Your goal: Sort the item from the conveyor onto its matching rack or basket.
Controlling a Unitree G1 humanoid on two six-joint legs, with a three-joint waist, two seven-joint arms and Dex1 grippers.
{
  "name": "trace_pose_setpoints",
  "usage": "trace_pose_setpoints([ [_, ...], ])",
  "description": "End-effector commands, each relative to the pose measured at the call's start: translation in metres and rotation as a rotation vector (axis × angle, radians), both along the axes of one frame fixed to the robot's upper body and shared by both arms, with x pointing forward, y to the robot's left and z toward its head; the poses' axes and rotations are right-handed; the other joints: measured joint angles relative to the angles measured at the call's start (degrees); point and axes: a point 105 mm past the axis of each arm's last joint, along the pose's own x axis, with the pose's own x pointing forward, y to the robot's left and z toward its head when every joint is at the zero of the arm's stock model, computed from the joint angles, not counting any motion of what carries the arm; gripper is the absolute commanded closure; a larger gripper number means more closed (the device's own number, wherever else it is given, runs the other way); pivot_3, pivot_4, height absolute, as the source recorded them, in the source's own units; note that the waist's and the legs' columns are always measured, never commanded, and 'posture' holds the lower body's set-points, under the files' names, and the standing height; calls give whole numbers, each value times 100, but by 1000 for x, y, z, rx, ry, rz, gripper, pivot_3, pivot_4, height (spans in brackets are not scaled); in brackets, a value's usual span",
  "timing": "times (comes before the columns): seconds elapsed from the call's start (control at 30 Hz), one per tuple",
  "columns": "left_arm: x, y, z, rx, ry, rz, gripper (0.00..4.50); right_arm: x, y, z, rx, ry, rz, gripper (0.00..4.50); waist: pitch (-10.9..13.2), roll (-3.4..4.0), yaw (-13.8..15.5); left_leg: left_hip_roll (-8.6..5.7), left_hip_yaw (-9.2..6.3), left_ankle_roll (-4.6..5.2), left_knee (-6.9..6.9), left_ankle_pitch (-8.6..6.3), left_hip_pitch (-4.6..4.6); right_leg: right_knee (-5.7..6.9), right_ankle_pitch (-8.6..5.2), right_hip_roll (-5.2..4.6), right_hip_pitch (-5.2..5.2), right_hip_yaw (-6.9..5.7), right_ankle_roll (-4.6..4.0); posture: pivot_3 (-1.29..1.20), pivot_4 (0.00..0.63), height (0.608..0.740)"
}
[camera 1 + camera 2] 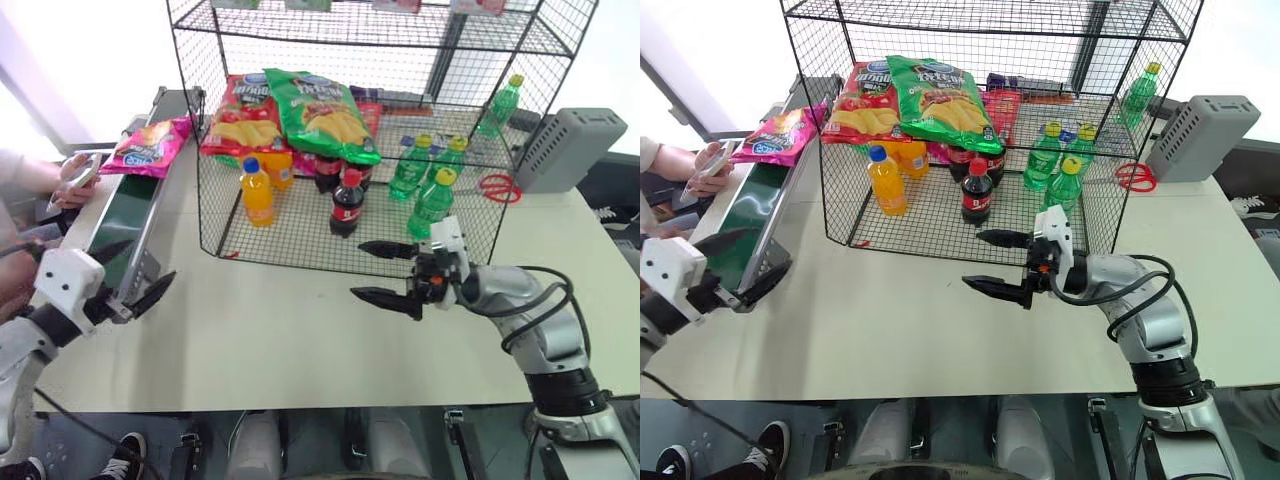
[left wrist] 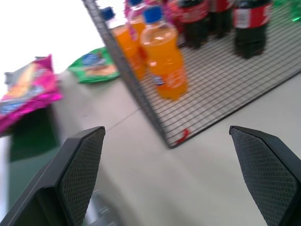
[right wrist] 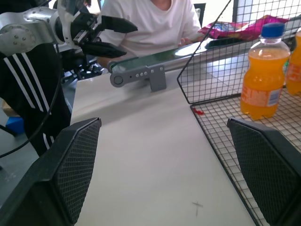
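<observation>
The left gripper (image 1: 132, 277), jaws apart and empty, hovers at the near end of the conveyor (image 1: 120, 222). The pink snack bag (image 1: 146, 146) lies at the belt's far end, long axis across it. The right gripper (image 1: 385, 270), also spread, is farther off, before the wire rack (image 1: 300, 250). One pink bag, two grippers.

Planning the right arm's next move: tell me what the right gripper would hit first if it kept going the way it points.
Probably nothing near: the right gripper, open, points across bare table toward the conveyor and the left gripper. Depth is unclear.
</observation>
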Motion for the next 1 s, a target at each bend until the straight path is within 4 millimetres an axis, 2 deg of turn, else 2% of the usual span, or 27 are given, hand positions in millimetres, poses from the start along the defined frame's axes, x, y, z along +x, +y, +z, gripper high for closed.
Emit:
trace_pose_setpoints([
  [0.03, -14, 12, 13, 129, -76, 50, 0, -1, 8, 9, 7, -45, 37, 35, 0, 0, 0, 0, 0, 0, 0, 0, 0, 0, 0, 0, 0, 0, 0, 0, 150, 740],
  [0.2, -44, 39, -4, 459, -28, 119, 0, 2, 15, 12, 30, -37, 83, 35, 0, 0, -19, 1, 3, 1, -1, -1, 0, -1, -1, 1, -2, -1, -1, 0, 150, 740],
  [0.3, -60, 50, -19, 642, 12, 103, 0, -1, 21, 6, 4, -29, 126, 35, 0, 1, -18, 3, 2, 1, -3, -1, 0, -1, -2, 2, -4, -3, -4, 0, 150, 740],
  [0.37, -65, 58, -22, 678, 8, 131, 0, 0, 22, 4, -7, -42, 131, 35, 0, 1, -10, 4, 4, 1, -3, -1, -1, -2, -4, 0, -5, -3, -7, 0, 150, 740],
  [0.5, -70, 73, -26, 862, -19, 152, 0, 7, 23, 9, 1, -53, 122, 35, -1, 0, 18, 3, 5, 1, -3, -2, -3, -3, -6, -4, -6, -5, -11, 0, 150, 740],
  [0.63, -73, 85, -30, 909, -30, 182, 0, 7, 23, 5, -28, -56, 127, 35, -1, -1, 5, 6, 9, 3, -3, -3, -4, -3, -2, -5, -10, -5, -4, 0, 150, 740],
  [0.77, -75, 90, -39, 914, -18, 175, 0, 1, 26, -12, -151, -101, 165, 35, -1, -1, -21, 7, 11, 5, -5, -5, -7, -3, -1, -6, -14, -6, -2, 0, 150, 740],
  [0.9, -70, 87, -41, 920, -36, 155, 0, -3, 31, -1, -73, -91, 178, 35, -3, -3, -33, 8, 11, 5, -6, -5, -7, -1, -1, -7, -14, -7, -2, 0, 150, 740],
  [1.0, -67, 86, -43, 919, -39, 144, 0, -8, 35, -2, -68, -67, 204, 35, -3, -4, -38, 9, 11, 5, -6, -5, -7, -1, -1, -8, -14, -8, -2, 0, 150, 740],
])
